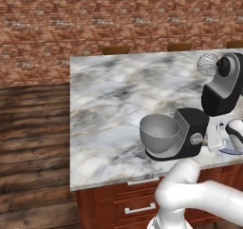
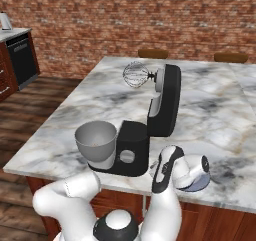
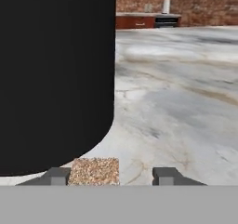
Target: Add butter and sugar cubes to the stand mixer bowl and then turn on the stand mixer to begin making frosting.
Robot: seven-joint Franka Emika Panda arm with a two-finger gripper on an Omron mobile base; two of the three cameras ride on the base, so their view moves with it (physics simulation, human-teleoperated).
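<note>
My two-finger gripper (image 3: 110, 175) low at bottom of hand view, fingers apart, speckled brown cube (image 3: 94, 171) between them beside black stand mixer (image 3: 56, 74); round grey metal bowl (image 1: 159, 132) in base views, marble counter (image 1: 109, 104).

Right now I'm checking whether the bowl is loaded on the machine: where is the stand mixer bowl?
The stand mixer bowl sits on the black base of the stand mixer, at its left end in both base views, near the counter's front edge, with the whisk head tilted up.
</note>
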